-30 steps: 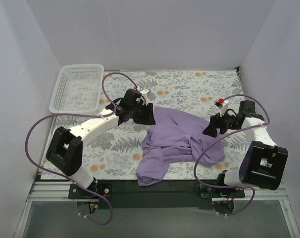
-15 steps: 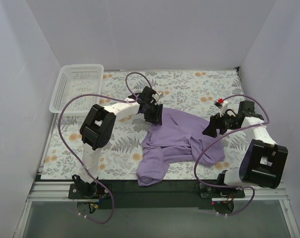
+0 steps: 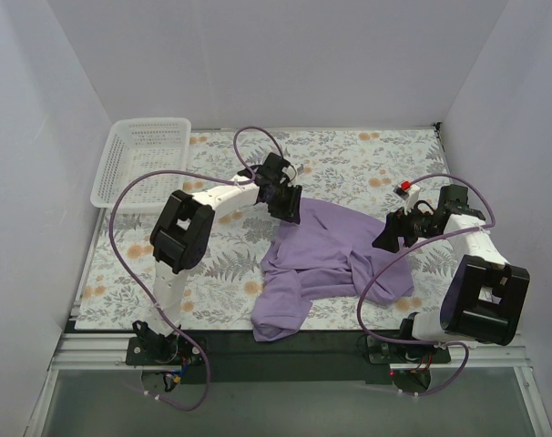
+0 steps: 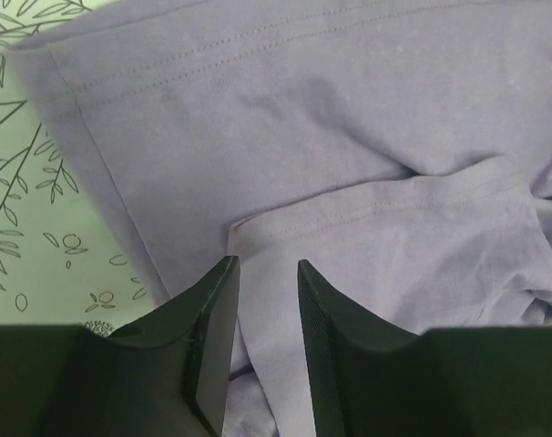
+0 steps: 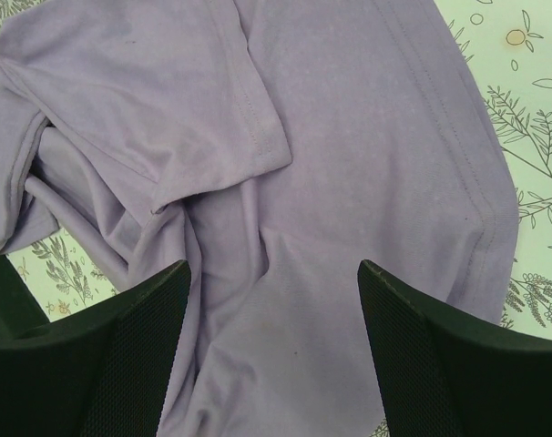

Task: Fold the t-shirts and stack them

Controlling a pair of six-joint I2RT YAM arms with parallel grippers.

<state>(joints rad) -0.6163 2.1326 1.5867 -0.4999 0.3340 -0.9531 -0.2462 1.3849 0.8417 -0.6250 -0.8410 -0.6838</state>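
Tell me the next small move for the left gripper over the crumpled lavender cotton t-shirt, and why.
Probably lower the left gripper and pinch the lavender cotton t-shirt at the folded-over hem just ahead of its narrowly parted jaws; the shirt lies crumpled and nothing is gripped yet.

In your top view the light is soft and even, coming from above. The white walls are bright without glare, and only faint shadows lie under the arms on the table (image 3: 349,164). Focus holds across the frame, though the walls lean a little at the edges. Your left wrist view is dimmer and cooler. The shirt (image 4: 349,118) stitching is crisp, but the left fingers (image 4: 212,337) are near-black and soft. Your right wrist view is brighter. Folds in the cloth throw gentle shadows, and the right fingers (image 5: 431,364) show their mesh, slightly blurred.
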